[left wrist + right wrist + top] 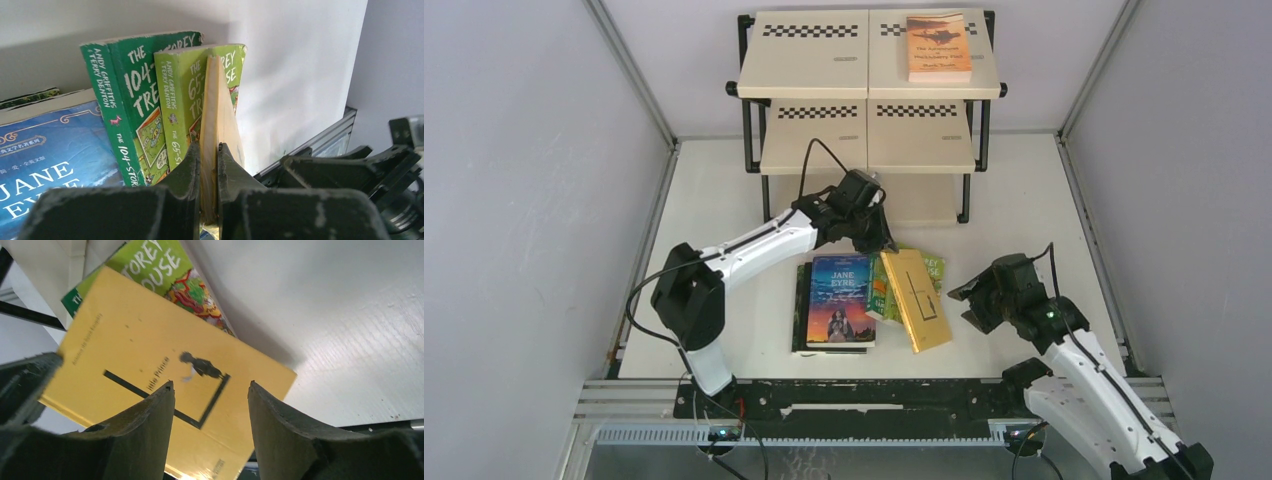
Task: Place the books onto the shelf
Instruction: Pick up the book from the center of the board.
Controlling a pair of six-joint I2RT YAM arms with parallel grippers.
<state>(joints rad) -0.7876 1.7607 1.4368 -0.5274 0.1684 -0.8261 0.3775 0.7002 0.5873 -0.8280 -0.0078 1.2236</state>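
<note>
A white table (724, 200) walled in by grey panels carries everything here. The yellow book (916, 300) is clamped at its far edge by the left claw (882, 240). In the left wrist view the fingers (187, 170) are closed tight on its thin edge, and the book runs away from them, edge-on. From the claw it stretches back toward the arm bases, lying slantwise over two green books (932, 268).

The likeliest failure, I judge, is the grip itself. It is a narrow pinch at one end of a limp paperback, so on lifting the book may sag, swing or slide out. If only the cover and a few pages are caught, it could fall open. I cannot tell how many pages are held. A swinging free end could nudge the green books beneath, or strike the right claw (964, 297), which stands spread and empty just beside the book's long edge.

The cover is plain yellow and glossy, with a thin black frame line, a small dark figure and a partly legible title.

Blue Jane Eyre (839, 298) lies at the left claw's other side. The shelf (814, 70) rises just beyond the claw, an orange book (938, 47) on its top board.
</note>
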